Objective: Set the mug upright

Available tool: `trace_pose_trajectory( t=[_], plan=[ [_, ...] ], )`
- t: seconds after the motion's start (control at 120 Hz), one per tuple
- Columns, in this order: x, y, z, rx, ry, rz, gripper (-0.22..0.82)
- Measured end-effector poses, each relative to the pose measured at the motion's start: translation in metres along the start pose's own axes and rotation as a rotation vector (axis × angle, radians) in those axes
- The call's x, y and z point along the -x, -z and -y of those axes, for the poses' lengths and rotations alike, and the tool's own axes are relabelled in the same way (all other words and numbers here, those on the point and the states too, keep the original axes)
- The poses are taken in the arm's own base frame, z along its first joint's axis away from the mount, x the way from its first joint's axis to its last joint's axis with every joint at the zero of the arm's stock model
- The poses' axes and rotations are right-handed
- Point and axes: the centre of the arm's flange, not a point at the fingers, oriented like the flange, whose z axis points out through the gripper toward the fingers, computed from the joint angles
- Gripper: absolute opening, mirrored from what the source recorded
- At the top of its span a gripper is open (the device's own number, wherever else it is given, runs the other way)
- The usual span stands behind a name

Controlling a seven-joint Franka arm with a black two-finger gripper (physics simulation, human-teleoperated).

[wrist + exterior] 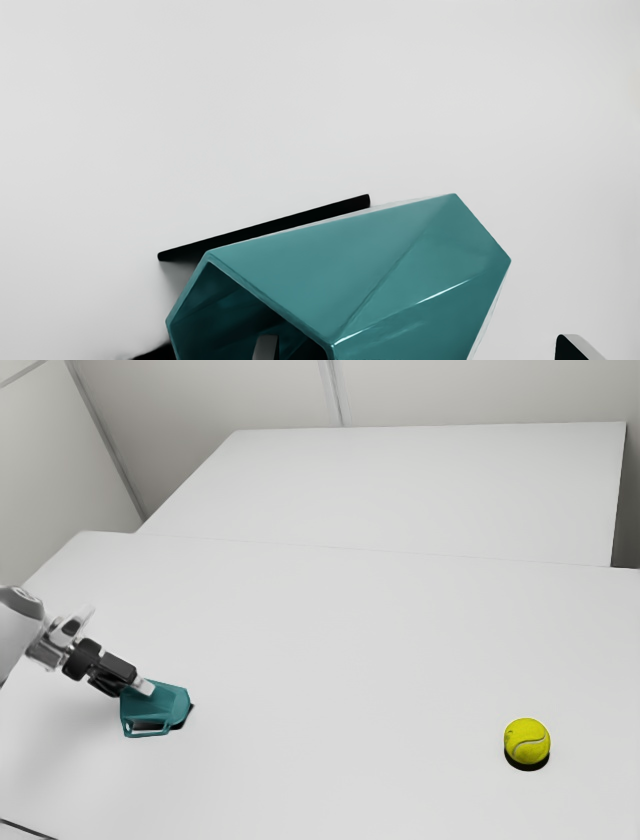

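Counted on one tabletop (330, 660): one teal mug (165, 703) with one handle (148, 734), and one yellow tennis ball (527, 741), making two loose objects. Also counted: one arm (14, 632), one end effector (147, 687) and two fingers (566, 351).

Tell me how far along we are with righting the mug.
Done: the gripper is at the mug, fingers spread wide, one of them in front of the mug's open mouth.
In hand: lining up, it seems; the fingers aren't shut on it.
Left: the mug lies on its side, so likely grip, turn upright and release.
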Motion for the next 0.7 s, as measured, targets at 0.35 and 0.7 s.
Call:
trace_pose_trajectory(
  t=[0.35, 0.7],
  plan=[
    [0.004, -0.001, 0.001, 0.051, 0.024, -0.036, 0.46],
    [0.014, -0.002, 0.009, 0.052, 0.05, -0.042, 0.12]
  ],
)
